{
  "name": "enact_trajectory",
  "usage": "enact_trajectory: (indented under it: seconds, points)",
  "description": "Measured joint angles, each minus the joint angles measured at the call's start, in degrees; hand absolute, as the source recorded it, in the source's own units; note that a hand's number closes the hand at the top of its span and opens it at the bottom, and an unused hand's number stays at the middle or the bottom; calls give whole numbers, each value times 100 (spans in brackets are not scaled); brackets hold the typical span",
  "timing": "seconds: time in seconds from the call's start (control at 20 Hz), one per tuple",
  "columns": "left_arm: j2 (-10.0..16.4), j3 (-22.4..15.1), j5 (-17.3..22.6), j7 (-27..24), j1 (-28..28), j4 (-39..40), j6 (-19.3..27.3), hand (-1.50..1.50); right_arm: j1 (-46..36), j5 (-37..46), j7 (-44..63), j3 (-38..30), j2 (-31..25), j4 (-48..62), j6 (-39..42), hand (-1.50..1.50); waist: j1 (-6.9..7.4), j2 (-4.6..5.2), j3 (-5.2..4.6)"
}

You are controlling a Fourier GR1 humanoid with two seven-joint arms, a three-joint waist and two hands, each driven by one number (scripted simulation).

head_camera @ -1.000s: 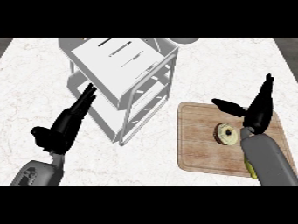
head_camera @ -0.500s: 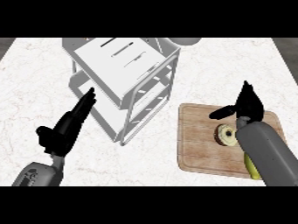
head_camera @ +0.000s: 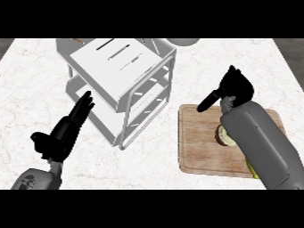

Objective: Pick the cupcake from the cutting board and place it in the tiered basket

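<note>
A cupcake [head_camera: 224, 136] with pale frosting sits on the wooden cutting board [head_camera: 197, 147] at the right; my right forearm covers most of it. My right hand [head_camera: 232, 89] hovers above the board's far edge, past the cupcake, fingers curled and thumb out to the left. The white tiered basket [head_camera: 125, 84] stands at the centre, left of the board. My left hand [head_camera: 65, 131] rests open at the lower left, fingers pointing up toward the basket and apart from it.
The marble counter [head_camera: 22, 89] spreads around everything, with dark floor past its left and right edges. A pale round object [head_camera: 180, 41] peeks out behind the basket at the far edge.
My right hand and forearm have swung left and forward over the cutting board, now covering most of the cupcake. The left hand has barely moved.
</note>
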Motion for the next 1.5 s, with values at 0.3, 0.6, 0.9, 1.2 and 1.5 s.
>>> enact_trajectory:
  seconds: [0.3,0.6,0.9,1.2,1.5]
  points:
    - [-5,39,-29,1,36,-27,36,0,12,425,141,-216,157,220,366,-150,-65,11,11]
    - [-50,77,-80,-119,60,-16,65,0,279,752,157,-611,474,292,567,-150,-66,35,28]
    - [-80,116,-80,-35,-34,29,29,0,670,1212,170,-916,730,-35,664,-150,-50,58,29]
    - [-122,110,-122,10,-40,-3,28,0,1327,1670,163,-1192,975,-377,673,-150,-19,75,30]
    - [-179,121,-154,-88,-75,52,-65,0,1753,1992,161,-1371,1250,-813,736,-150,35,87,40]
